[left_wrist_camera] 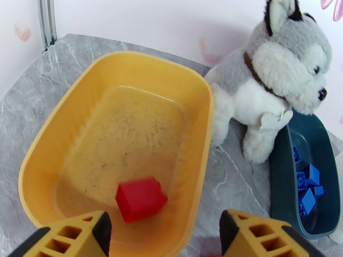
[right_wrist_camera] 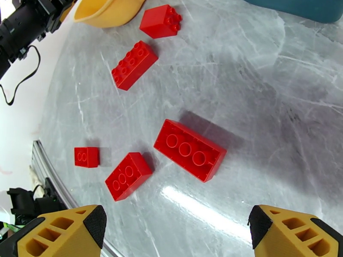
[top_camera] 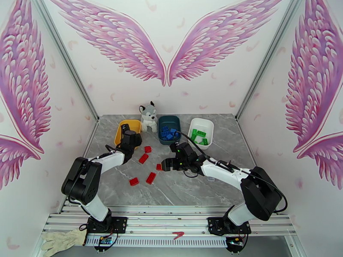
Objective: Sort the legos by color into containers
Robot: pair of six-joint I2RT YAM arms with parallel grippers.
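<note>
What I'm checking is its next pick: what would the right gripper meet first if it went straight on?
Probably the large red brick lying underside up on the table, centred ahead of the open right gripper, though depth is unclear.

at the back of the bench (top_camera: pixel 193 189), three trays in a row: left tray (top_camera: pixel 127 124), middle tray (top_camera: pixel 169 120), right tray (top_camera: pixel 202 124). toy dog (top_camera: pixel 148 117) between left and middle, against both. single brick (left_wrist_camera: pixel 140 198) in the left tray; heaps of bricks (top_camera: pixel 168 133) in the other two. five loose bricks (top_camera: pixel 143 158) before the trays, left of centre.
</note>
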